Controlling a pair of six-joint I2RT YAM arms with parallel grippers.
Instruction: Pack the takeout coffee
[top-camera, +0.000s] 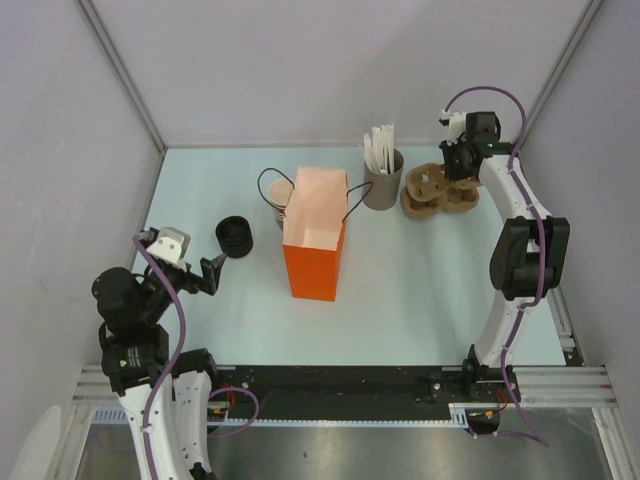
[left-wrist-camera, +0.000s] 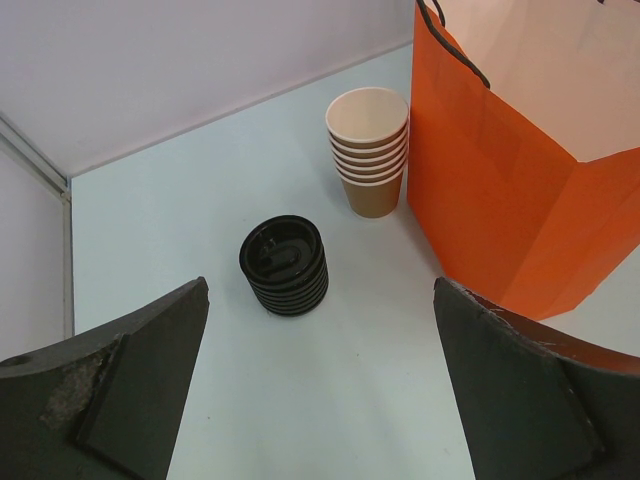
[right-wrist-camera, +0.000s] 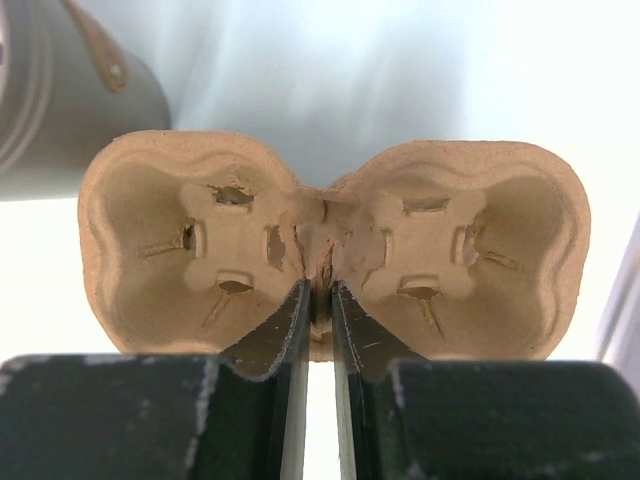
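At the near left the left gripper (top-camera: 213, 270) is spread wide and empty. Its jaws frame the stack of black lids (left-wrist-camera: 285, 265), which stands upright just beyond it with bare table (top-camera: 420, 290) all round. Right of the lids stands the orange bag (top-camera: 315, 262), mouth up, its long side running near to far. The stack of lidless cups (left-wrist-camera: 368, 150) sits by the bag's far left corner, close to touching. No takeout coffee, meaning a cup with its lid on, shows in any view. Cups and lids lie apart, and the left arm is much the nearer to both. At the far right, past the grey holder (top-camera: 383, 180), the right gripper (right-wrist-camera: 318, 295) is pressed together on the middle rib of a pulp cup carrier (right-wrist-camera: 330, 240), whose long axis runs across the jaws. The carrier seems to rest on others, though the top view is too small to be sure. The grey holder stands between the carrier and the bag.
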